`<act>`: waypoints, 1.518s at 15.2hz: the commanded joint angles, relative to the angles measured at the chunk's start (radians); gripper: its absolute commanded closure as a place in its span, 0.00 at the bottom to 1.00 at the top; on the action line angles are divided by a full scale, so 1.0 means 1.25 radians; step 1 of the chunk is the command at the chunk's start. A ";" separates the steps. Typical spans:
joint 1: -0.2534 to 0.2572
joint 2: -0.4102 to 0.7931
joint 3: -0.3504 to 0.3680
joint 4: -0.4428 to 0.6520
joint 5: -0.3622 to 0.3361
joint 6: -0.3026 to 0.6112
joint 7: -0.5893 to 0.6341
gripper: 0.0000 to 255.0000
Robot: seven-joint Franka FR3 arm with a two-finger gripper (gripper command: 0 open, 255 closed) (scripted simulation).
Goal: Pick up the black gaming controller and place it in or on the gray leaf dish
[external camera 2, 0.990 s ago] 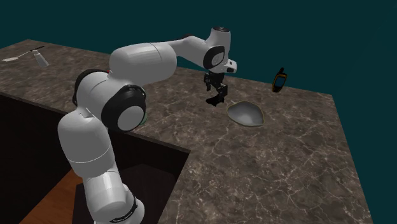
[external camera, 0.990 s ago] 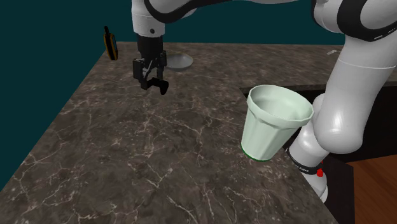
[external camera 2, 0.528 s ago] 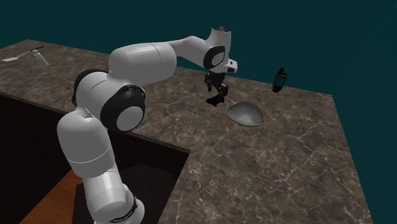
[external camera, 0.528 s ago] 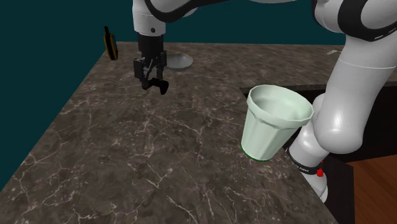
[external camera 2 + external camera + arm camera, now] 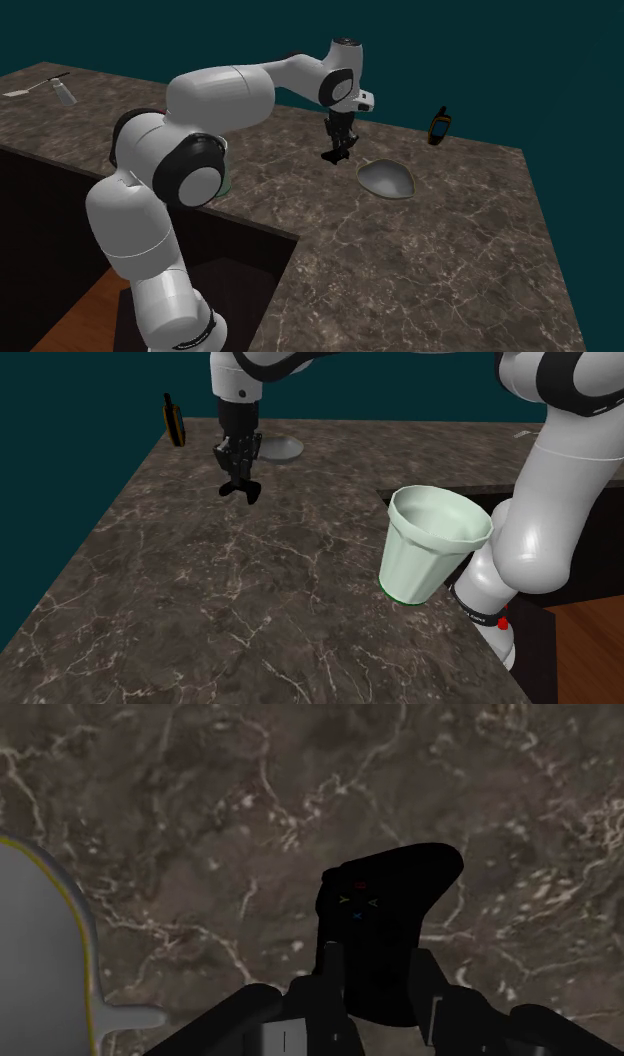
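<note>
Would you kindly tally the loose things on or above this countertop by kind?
Black gaming controller: 1
Gray leaf dish: 1
Pale green cup: 1
Orange-and-black handheld device: 1
Pale flat utensil: 1
Small gray object: 1
Total: 6

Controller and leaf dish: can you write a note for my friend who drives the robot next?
Hand: shut on the black controller, held above the marble counter.
Gray leaf dish: on the counter, nothing in it, beside the hand and not under it.
Done: the controller is picked up.
Left: move the controller over the dish, lower it, open the hand.
</note>
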 commanded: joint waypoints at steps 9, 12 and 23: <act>0.048 -0.090 0.015 -0.080 -0.132 0.037 0.177 0.00; 0.046 -0.090 0.019 -0.102 -0.144 0.059 0.190 0.00; 0.043 -0.075 0.015 -0.143 -0.152 0.114 0.195 0.00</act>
